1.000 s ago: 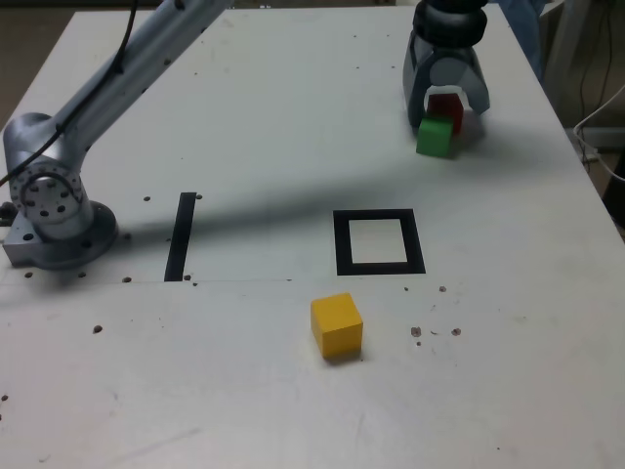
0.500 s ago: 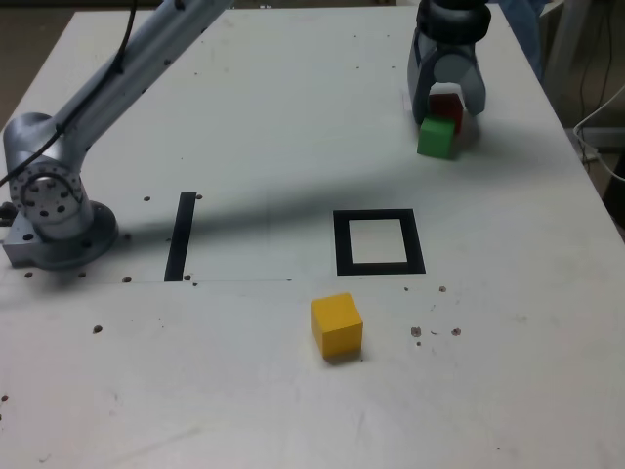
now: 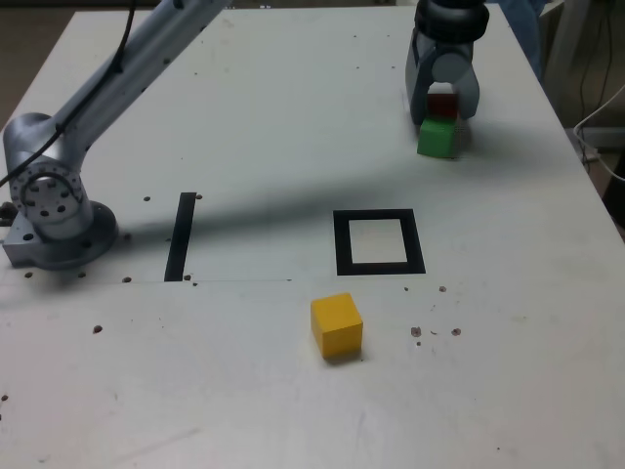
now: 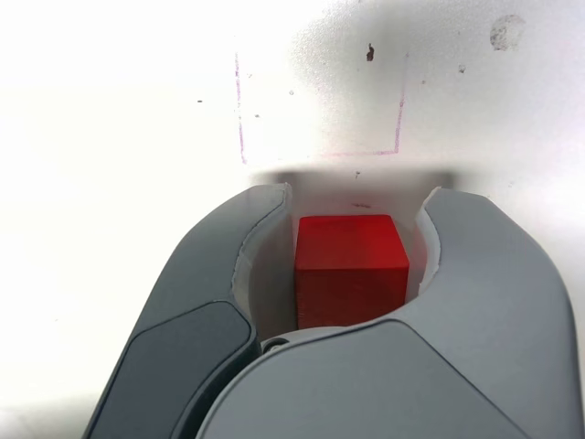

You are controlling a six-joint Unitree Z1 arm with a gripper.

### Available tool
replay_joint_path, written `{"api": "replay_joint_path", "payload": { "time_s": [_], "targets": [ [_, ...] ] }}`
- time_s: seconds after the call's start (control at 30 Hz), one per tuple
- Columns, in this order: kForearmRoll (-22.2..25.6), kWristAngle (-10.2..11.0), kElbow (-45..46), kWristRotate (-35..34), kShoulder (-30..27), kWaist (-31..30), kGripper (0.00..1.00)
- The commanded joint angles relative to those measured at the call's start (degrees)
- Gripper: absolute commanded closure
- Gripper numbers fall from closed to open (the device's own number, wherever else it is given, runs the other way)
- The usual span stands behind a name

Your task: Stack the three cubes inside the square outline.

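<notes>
Fingers [image 4: 494, 256] are closing on the red cube [image 4: 352, 270] from opposite sides, likely to carry it level to the black square outline [image 3: 416, 242], right of centre in the exterior view.

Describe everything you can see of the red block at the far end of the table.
The red block is a small cube with flat faces and straight edges, plain red, brighter on one face and darker on another. Its material is unclear. It sits between the two fingers of the pincer, right by the green block; whether the fingers or that block touch it, I can't tell.
</notes>
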Motion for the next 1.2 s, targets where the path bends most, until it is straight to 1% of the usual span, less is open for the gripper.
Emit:
{"api": "replay_joint_path", "payload": {
  "time_s": [0.0, 0.2, 0.4, 0.6, 0.77, 0.9, 1.0, 1.17],
  "targets": [
    [0.13, 0.14, 0.08, 0.37, -1.51, 0.11, 0.74],
    [1.0, 0.47, 0.25, 1.11, -4.73, 0.11, 0.74],
    [3.5, 0.7, 2.61, 1.41, -10.96, 0.01, 0.74],
    [3.49, 0.6, 11.42, 0.58, -19.0, -1.33, 0.74],
    [2.59, 0.66, 20.07, -2.33, -24.42, -4.2, 0.74],
    [0.56, 0.84, 26.64, -6.29, -27.96, -7.62, 0.74],
    [-2.37, 0.64, 31.71, -10.22, -29.94, -10.29, 0.74],
    [-9.28, -1.0, 41.33, -17.11, -32.01, -14.02, 0.74]
  ]
}}
